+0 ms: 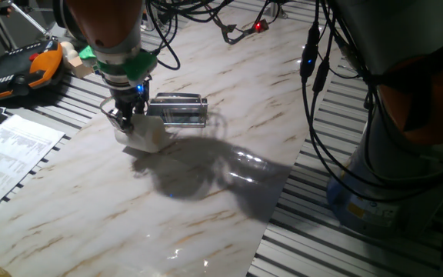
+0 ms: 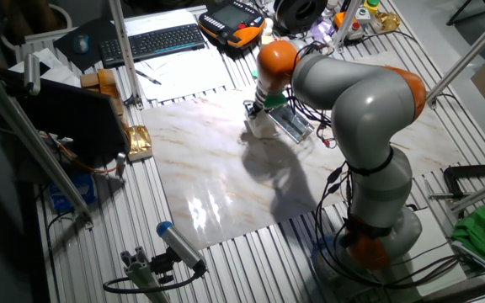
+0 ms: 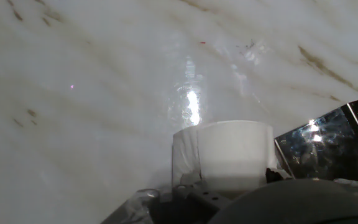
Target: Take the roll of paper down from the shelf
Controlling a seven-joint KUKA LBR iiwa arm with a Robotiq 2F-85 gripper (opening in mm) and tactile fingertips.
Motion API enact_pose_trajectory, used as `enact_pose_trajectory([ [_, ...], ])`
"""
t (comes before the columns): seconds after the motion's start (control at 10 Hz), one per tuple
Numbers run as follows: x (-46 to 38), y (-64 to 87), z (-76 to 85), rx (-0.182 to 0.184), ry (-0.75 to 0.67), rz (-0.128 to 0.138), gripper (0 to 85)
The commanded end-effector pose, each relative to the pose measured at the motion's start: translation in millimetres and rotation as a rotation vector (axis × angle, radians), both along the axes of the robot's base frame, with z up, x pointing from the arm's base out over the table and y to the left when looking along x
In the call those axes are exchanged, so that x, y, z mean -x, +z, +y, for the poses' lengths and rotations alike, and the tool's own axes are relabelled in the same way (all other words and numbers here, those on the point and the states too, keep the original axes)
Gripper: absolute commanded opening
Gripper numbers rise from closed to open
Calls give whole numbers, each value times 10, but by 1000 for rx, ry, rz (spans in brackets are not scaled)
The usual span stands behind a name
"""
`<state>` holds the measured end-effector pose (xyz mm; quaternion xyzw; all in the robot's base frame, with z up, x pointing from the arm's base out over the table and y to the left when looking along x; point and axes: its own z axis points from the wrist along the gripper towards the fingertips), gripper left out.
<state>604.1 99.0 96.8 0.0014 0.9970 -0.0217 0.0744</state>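
The roll of paper (image 1: 148, 138) is a small white cylinder held at my fingertips, off the shelf and low over the marble tabletop (image 1: 206, 200), just left of the shelf. The shelf (image 1: 179, 109) is a small chrome rack with a dark base and has nothing on it. My gripper (image 1: 127, 121) points down and is shut on the roll. In the hand view the roll (image 3: 232, 152) fills the lower middle and the shelf's dark base (image 3: 328, 144) lies to its right. In the other fixed view the gripper (image 2: 263, 114) and roll (image 2: 258, 126) are beside the shelf (image 2: 293, 124).
A printed paper sheet (image 1: 14, 154) lies at the table's left edge. An orange-and-black pendant (image 1: 21, 65) sits at the back left. Cables (image 1: 229, 27) trail along the back. The arm's base (image 1: 406, 131) and hanging cables stand at the right. A keyboard (image 2: 154, 40) is beyond the table.
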Motion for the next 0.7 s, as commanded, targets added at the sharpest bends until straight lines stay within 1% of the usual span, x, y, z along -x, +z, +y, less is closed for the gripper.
enact_pose_trajectory([
  [0.0, 2, -7, 6, -1, -4, -5, 207],
  [0.2, 3, -27, 18, 2, -18, -18, 350],
  [0.3, 4, -35, 23, 2, -26, -25, 407],
  [0.4, 4, -35, 25, 5, -36, -32, 573],
  [0.5, 0, -34, 23, 3, -43, -33, 793],
  [0.6, -6, -33, 21, -6, -60, -33, 850],
])
